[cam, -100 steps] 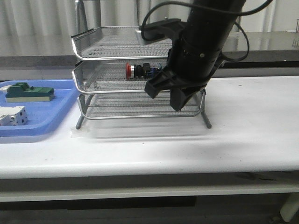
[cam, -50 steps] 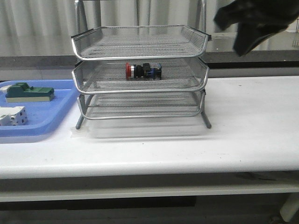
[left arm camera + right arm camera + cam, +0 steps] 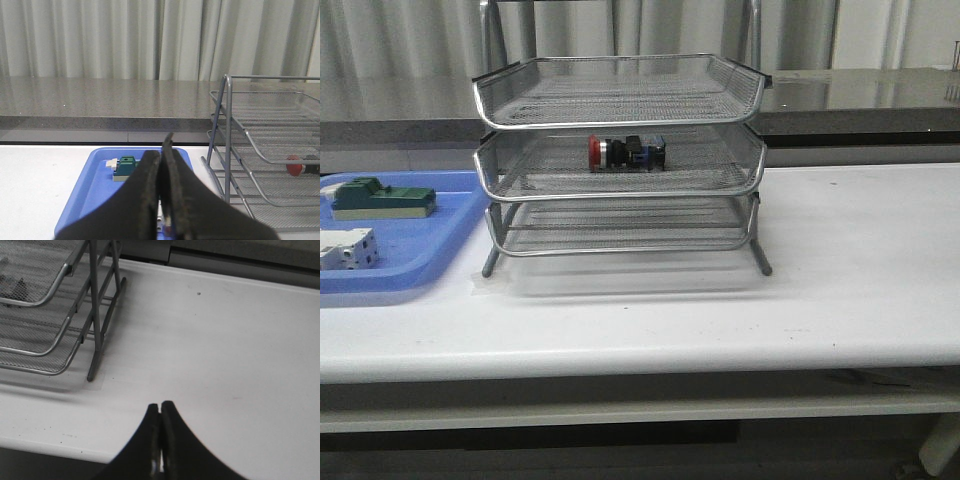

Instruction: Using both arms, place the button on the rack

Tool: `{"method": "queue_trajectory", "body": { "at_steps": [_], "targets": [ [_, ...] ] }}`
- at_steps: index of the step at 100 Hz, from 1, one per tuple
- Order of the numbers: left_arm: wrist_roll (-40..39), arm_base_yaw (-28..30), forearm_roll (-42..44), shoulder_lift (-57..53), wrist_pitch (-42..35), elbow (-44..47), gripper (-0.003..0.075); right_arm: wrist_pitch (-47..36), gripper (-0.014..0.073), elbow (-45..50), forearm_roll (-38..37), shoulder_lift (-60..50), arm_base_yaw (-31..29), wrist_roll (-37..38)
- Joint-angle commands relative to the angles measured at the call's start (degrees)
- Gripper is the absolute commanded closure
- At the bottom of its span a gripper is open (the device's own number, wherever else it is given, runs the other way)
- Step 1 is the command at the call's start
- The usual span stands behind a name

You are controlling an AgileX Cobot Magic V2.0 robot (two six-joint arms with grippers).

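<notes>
The button lies on its side in the middle tier of the silver wire rack, red head pointing left. Its red head also shows through the mesh in the left wrist view. Neither arm appears in the front view. My left gripper is shut with nothing between its fingers, held over the blue tray, left of the rack. My right gripper is shut and empty too, above bare white table to the right of the rack.
A blue plastic tray sits left of the rack, holding a green block and a white boxy part. The white table stretches right of the rack. A grey counter and curtains run behind.
The right arm, which stood open in front of the rack's middle tier a second ago, has lifted up and right and left the front view. The button stays in the middle tier.
</notes>
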Motion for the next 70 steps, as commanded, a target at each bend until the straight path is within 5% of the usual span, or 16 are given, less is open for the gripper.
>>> {"method": "queue_trajectory", "body": {
  "at_steps": [1, 30, 70],
  "targets": [
    [-0.64, 0.14, -0.58, 0.51, -3.79, -1.59, 0.0741, -6.01, 0.065, 2.52, -0.13, -5.98, -1.06, 1.27],
    [-0.64, 0.14, -0.58, 0.51, -3.79, -1.59, 0.0741, -5.14, 0.065, 9.85, -0.13, -19.79, -1.97, 1.43],
    [-0.64, 0.14, -0.58, 0.51, -3.79, -1.59, 0.0741, -3.86, 0.065, 9.84, 0.6, -21.13, -1.97, 1.43]
  ]
}}
